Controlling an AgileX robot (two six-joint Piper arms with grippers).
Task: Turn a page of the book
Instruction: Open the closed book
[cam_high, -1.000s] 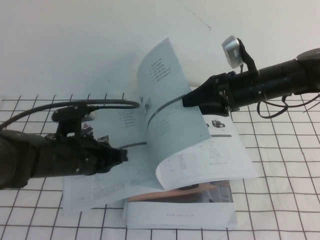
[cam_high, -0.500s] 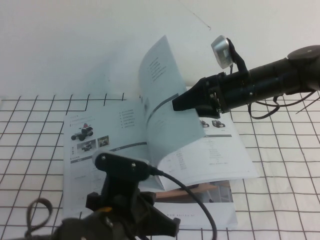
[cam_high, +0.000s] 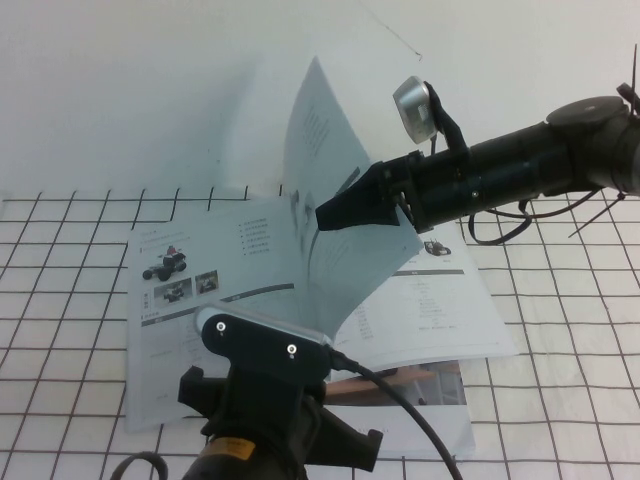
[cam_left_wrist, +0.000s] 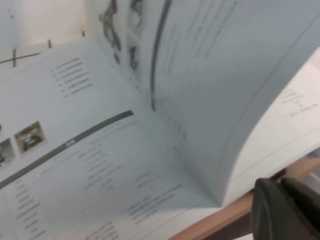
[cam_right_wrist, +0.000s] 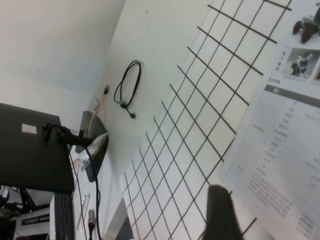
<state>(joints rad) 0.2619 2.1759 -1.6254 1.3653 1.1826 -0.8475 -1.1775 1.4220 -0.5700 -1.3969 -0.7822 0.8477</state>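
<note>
I kept my right gripper (cam_high: 335, 212) behind the raised page (cam_high: 340, 200) of the book (cam_high: 215, 290), pushing it leftward, grip state unclear, while my left gripper (cam_high: 290, 440), grip equally unclear, moved in closer.

My black right gripper (cam_high: 335, 212) contrasts with the pale white paper page (cam_high: 335, 215); the white table (cam_high: 560, 390) carries a black grid.

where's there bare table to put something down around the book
Bare gridded table lies left of the book and right of it, under the right arm. Crowded: the middle, where the right gripper lifts the page, and the near edge by the left gripper.
</note>
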